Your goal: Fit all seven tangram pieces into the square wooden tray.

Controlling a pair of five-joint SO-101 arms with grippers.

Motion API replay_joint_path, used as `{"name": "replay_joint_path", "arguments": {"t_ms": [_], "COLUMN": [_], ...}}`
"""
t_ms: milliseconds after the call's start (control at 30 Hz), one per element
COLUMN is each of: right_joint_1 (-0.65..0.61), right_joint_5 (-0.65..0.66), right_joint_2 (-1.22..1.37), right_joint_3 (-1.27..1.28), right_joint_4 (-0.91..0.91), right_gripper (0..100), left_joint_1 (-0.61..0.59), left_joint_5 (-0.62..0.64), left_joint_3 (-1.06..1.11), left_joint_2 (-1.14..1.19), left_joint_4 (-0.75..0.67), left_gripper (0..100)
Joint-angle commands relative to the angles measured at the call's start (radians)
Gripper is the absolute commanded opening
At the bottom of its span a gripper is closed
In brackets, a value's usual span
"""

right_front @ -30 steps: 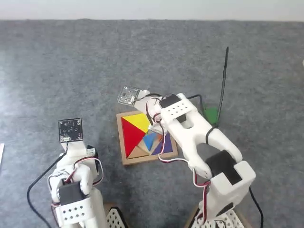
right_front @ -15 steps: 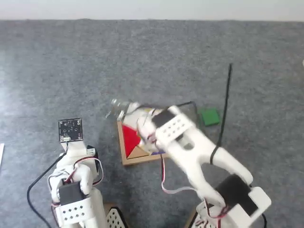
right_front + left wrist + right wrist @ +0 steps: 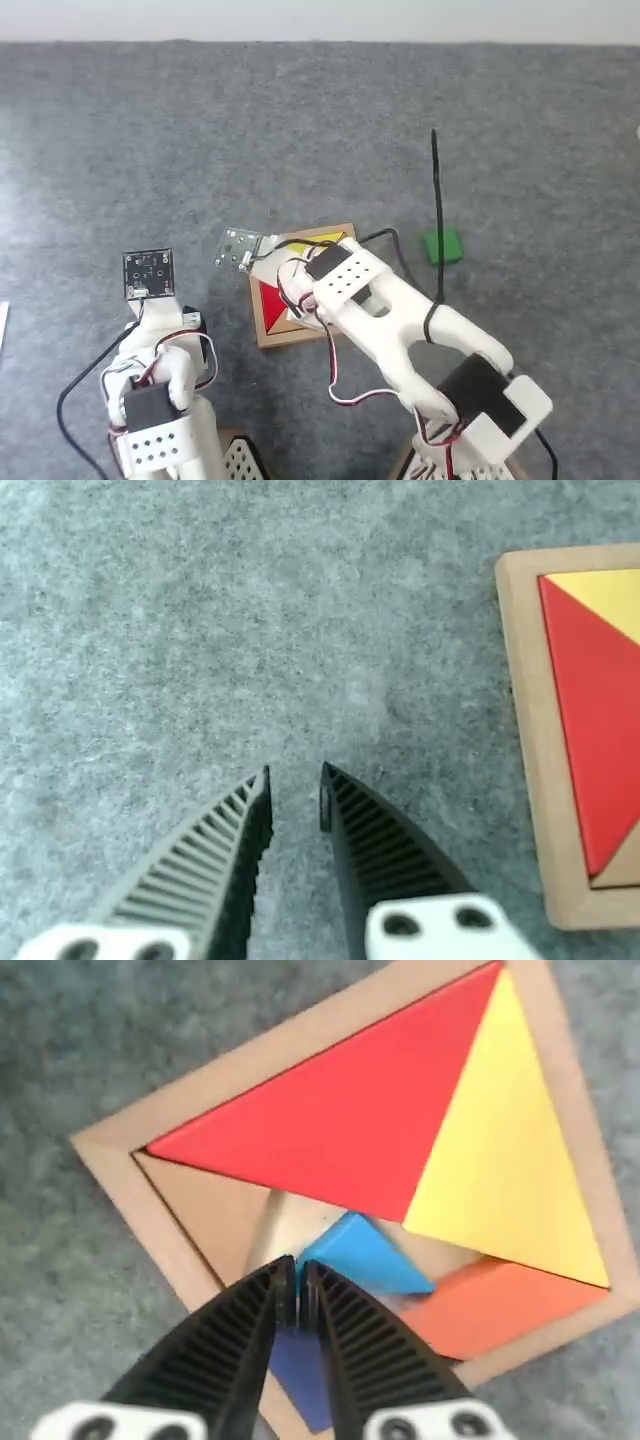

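Seen from above, the green piece (image 3: 441, 245) lies on grey carpet (image 3: 300, 120) outside the square wooden tray (image 3: 285, 338), not yet fitted; the left wrist view shows the left gripper (image 3: 295, 772) slightly parted, empty, beside the tray; the right wrist view shows the right gripper (image 3: 297, 1265) closed on nothing above six coloured pieces (image 3: 330, 1130) lying in the tray around a bare gap (image 3: 285, 1222).

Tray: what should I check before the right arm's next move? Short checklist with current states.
1. All pieces in the tray: not ok; the green square lies on the carpet outside it.
2. Blue triangle seated flat: cannot tell; a gap shows beside it.
3. Red triangle and yellow triangle seated: ok, edge to edge.
4. Right pincer empty: ok, shut on nothing, over the tray.
5. Left pincer clear of the tray: ok, open over the carpet.
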Motion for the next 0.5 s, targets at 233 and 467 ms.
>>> {"name": "replay_joint_path", "arguments": {"t_ms": [233, 467], "right_joint_1": [0.162, 0.041], "right_joint_5": [0.127, 0.112], "right_joint_2": [-0.005, -0.094], "right_joint_3": [-0.081, -0.068], "right_joint_4": [0.038, 0.131], "right_gripper": [3.6, 3.6], "left_joint_1": [-0.006, -0.006], "left_joint_5": [-0.002, -0.002], "left_joint_3": [-0.012, -0.012], "left_joint_2": [-0.018, -0.018], "left_joint_4": [0.003, 0.003], "left_gripper": [8, 8]}}
